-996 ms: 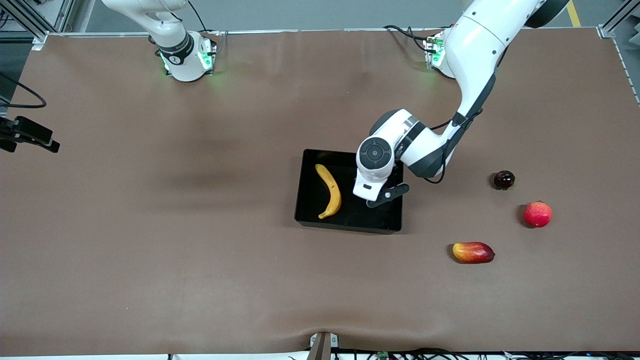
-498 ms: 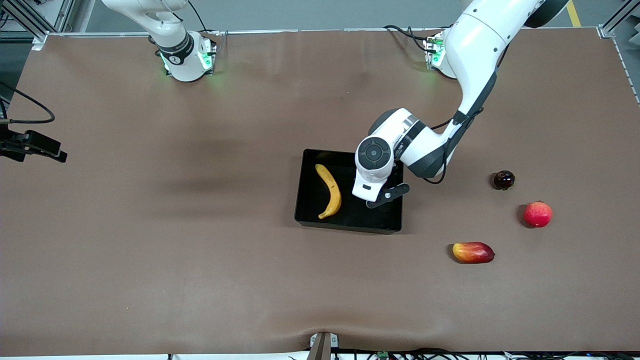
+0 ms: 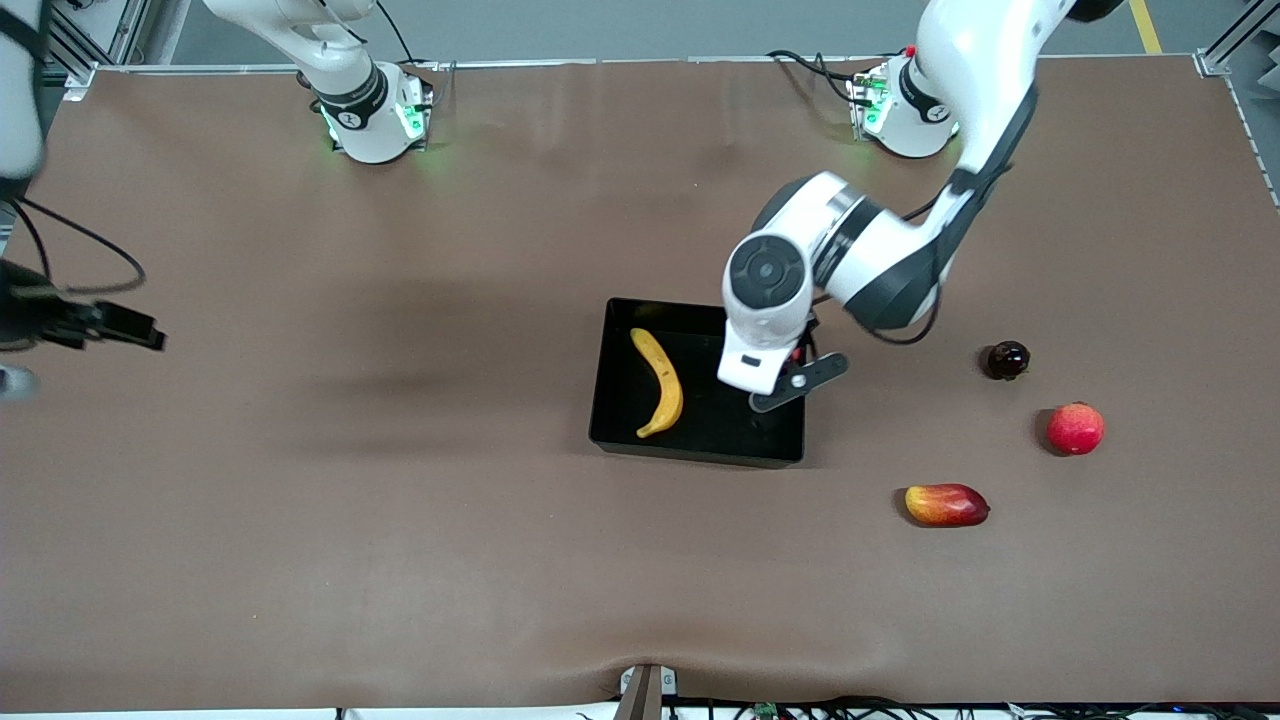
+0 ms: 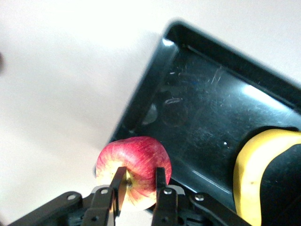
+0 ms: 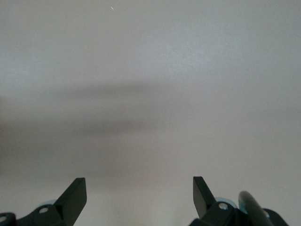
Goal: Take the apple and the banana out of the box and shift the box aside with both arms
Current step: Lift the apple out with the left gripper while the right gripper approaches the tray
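The left tool [image 4: 136, 181] has risen, clamping the apple [image 4: 134, 168] over the box [image 3: 612, 400] holding the banana [image 3: 660, 382].

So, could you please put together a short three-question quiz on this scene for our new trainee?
1. True or false: the banana lies inside the black box.
2. What does the left gripper hold?
A. the mango
B. a red apple
C. nothing
3. Fill in: the right gripper is ____, with nothing between its fingers.

Key:
1. True
2. B; it is over the box's rim at the left arm's end.
3. open
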